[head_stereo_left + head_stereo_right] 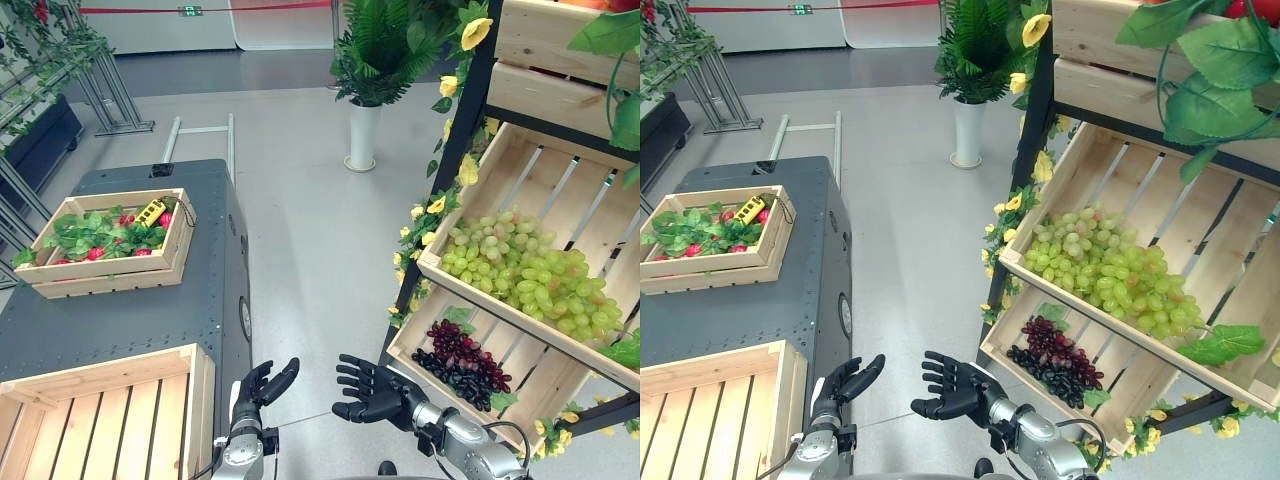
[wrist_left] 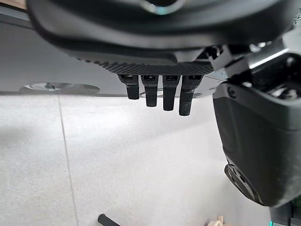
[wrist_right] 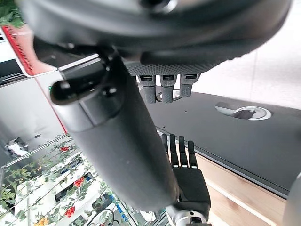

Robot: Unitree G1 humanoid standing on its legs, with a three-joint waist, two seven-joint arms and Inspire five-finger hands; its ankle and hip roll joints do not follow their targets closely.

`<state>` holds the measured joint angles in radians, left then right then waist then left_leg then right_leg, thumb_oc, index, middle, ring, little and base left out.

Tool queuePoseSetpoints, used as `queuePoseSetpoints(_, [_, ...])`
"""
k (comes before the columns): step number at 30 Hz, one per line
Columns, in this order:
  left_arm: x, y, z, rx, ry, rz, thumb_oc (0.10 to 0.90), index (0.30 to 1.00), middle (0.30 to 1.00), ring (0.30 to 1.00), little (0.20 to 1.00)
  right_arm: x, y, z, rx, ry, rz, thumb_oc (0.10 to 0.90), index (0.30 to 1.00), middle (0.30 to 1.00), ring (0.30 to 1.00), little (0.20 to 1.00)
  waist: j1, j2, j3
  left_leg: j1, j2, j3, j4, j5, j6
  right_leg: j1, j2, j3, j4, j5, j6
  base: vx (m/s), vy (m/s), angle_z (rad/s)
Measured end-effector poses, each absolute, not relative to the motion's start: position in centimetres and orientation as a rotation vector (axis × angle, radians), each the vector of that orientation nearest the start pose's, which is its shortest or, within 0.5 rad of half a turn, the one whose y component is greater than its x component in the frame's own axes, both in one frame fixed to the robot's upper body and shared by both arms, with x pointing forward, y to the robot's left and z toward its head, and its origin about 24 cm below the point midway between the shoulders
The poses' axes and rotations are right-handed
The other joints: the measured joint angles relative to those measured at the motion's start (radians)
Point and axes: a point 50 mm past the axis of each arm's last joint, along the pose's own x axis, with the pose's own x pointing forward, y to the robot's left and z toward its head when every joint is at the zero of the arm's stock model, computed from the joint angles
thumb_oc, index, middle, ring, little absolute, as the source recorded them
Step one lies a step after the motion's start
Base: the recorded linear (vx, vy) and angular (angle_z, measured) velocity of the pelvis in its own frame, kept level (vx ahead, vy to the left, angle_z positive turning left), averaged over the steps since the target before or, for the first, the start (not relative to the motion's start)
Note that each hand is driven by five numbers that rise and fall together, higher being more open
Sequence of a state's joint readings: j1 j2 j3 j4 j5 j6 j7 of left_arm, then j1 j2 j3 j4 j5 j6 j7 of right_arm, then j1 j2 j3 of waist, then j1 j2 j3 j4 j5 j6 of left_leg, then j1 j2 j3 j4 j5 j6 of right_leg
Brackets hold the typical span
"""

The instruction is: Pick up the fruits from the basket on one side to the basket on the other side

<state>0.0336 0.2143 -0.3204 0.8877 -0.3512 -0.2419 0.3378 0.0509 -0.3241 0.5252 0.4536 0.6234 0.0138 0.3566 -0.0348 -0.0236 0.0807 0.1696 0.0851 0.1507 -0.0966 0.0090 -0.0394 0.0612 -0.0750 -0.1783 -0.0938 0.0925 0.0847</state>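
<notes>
The right hand [image 1: 372, 392] hangs spread wide and empty low at centre. The bunch of dark purple grapes [image 1: 462, 361] lies in the slatted wooden crate on the lower shelf [image 1: 545, 385], near it at two o'clock, long axis running toward four o'clock. The left hand [image 1: 258, 388], also empty and relaxed, is farther.

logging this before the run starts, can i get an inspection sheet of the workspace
Surface: dark grey cart, light floor.
Job's things: green grapes and dark grapes in tilted shelf crates; empty wooden crate on the cart.
Clutter: crate of leaves and red fruit holding a yellow item.
Hands: left hand and right hand open, empty, raised between cart and shelf.
Cables: black ones along both arms.
Surroundings: potted plant, yellow flowers.
</notes>
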Motion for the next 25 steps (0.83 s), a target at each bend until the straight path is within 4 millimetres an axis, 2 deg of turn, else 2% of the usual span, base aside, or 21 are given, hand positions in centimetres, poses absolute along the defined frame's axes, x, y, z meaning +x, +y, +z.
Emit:
queuePoseSetpoints(7, [13.6, 20.0, -13.8, 0.207, 0.817, 0.236, 0.8, 0.9, 0.9, 0.9, 0.9, 16.0, -12.6, -10.9, 0.296, 0.77, 0.506, 0.8, 0.9, 0.9, 0.9, 0.9, 0.018, 0.02, -0.001, 0.005, 0.0, -0.035, 0.0, 0.002, 0.001, 0.026, -0.001, -0.029, 0.0, -0.01, -0.003, -0.01, -0.028, 0.18])
queuePoseSetpoints(14, [10.4, 20.9, -15.5, 0.309, 0.996, 0.185, 0.8, 0.9, 0.9, 0.9, 0.9, 14.0, -14.8, -13.4, 0.203, 0.906, 0.429, 0.8, 0.9, 0.9, 0.9, 0.9, 0.028, 0.031, -0.002, 0.016, 0.002, -0.06, 0.0, 0.001, 0.001, 0.051, -0.003, -0.055, 0.0, -0.023, -0.008, 0.01, -0.018, 0.12])
queuePoseSetpoints(25, [9.9, 20.8, -15.8, 0.311, 1.036, 0.135, 0.8, 0.9, 0.9, 0.9, 0.9, 12.2, -16.2, -14.9, 0.256, 0.988, 0.286, 0.8, 0.9, 0.9, 0.9, 0.9, 0.028, 0.042, -0.014, 0.02, 0.007, -0.065, 0.0, 0.001, 0.001, 0.055, 0.0, -0.056, 0.0, -0.025, -0.012, 0.0, 0.0, 0.0])
